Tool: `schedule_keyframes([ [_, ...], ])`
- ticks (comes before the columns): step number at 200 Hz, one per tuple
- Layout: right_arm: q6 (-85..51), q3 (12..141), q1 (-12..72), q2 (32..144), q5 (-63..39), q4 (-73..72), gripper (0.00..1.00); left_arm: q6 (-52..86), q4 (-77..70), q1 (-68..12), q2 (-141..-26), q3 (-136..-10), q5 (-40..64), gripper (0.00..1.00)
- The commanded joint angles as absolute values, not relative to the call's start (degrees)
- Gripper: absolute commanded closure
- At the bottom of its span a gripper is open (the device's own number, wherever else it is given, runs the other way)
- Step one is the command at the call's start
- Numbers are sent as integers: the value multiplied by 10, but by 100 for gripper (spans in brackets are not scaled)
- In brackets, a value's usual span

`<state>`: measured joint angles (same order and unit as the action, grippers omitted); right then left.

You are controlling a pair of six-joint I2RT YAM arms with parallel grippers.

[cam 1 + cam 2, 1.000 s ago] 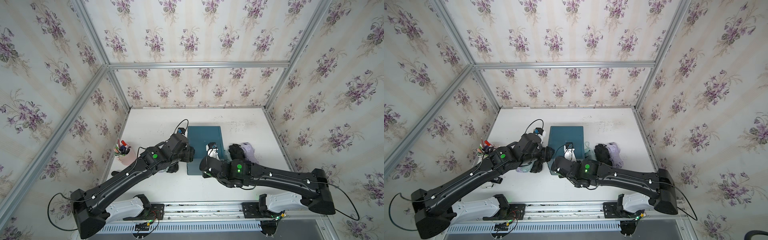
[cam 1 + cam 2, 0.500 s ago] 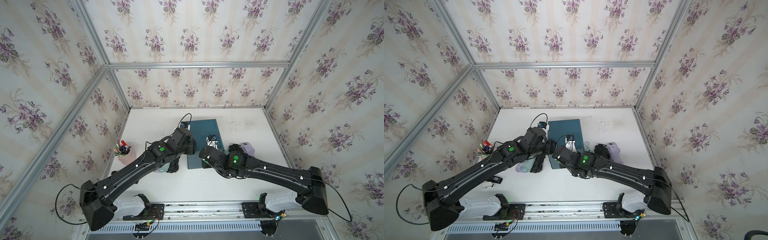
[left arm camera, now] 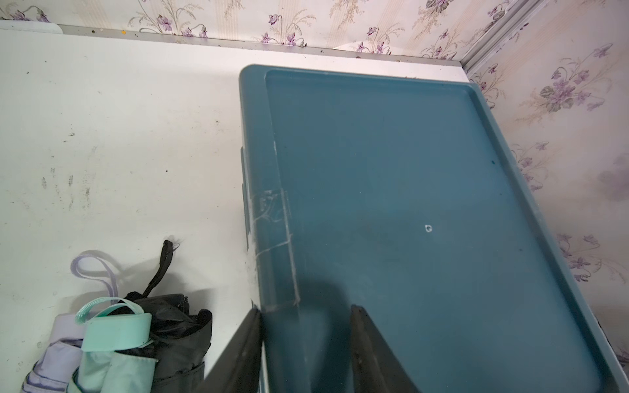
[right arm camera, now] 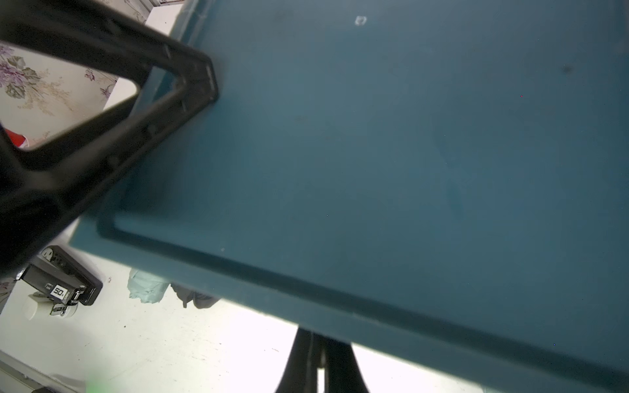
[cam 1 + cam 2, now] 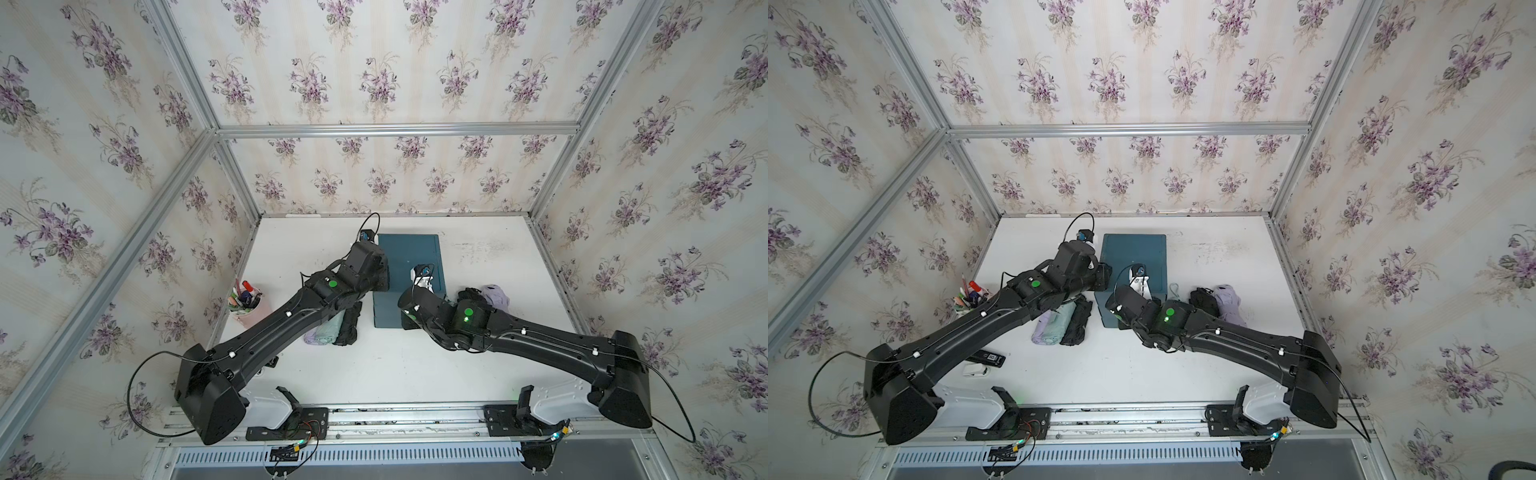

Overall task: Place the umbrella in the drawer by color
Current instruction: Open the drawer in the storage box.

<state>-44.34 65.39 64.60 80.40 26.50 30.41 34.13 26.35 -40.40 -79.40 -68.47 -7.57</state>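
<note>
- My left gripper (image 3: 305, 310) stands partly spread, astride the left rim of the drawer box (image 5: 409, 253). One finger is outside the edge and the other is over the flat top.
- My right gripper (image 4: 315, 343) is pinched closed at the box's front edge. I cannot tell whether it pinches anything.
- The box shows its teal top and front, and its inside is hidden from me.
- A lilac umbrella (image 3: 54, 360), a mint umbrella (image 3: 112, 354) and a black umbrella (image 3: 177, 333) lie folded side by side on the table (image 5: 478, 365), just left of the box.
- A second black umbrella (image 5: 1202, 299) and a second lilac umbrella (image 5: 1229, 305) lie touching on the table, right of the box.
- A pink cup (image 5: 249, 311) near the left wall holds pens (image 5: 243, 293).
</note>
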Motion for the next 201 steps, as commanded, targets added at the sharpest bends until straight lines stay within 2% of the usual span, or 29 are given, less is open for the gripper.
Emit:
schedule_keyframes([
  [1,-443,642,646,793,257,288,100,348,369,-405,-806,-668,-49,60],
  [79,-464,557,676,690,205,293,100,379,382,-404,-839,-650,-80,67],
  [128,-519,541,757,631,258,363,100,390,379,-395,-836,-644,-86,72],
  [201,-568,498,835,596,271,365,100,466,385,-395,-815,-598,-108,80],
])
